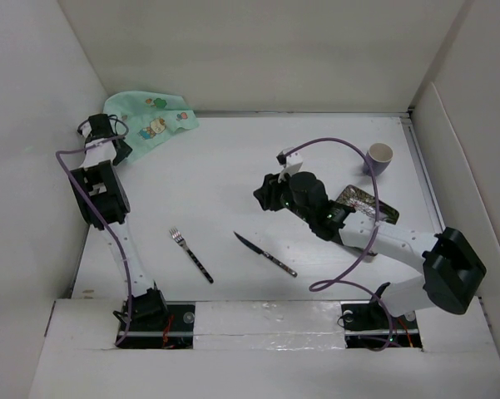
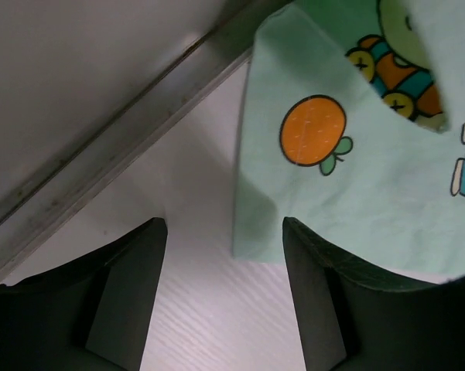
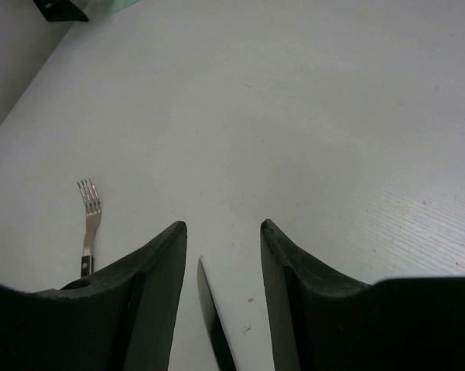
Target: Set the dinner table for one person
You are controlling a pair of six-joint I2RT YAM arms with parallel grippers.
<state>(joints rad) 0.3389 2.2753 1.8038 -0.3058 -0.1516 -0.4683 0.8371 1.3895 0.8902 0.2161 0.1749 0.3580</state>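
Dinner table: rigid, fixed, offers no hold. Left gripper, at the far-left corner's placemat, and right gripper gape empty.

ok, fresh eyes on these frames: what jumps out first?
The mint-green cartoon placemat lies crumpled in the far left corner of the dinner table, with the left gripper open at its edge. Next are the fork and knife, lying apart near the front, with the right gripper open above the knife's tip. A cup stands at the far right.
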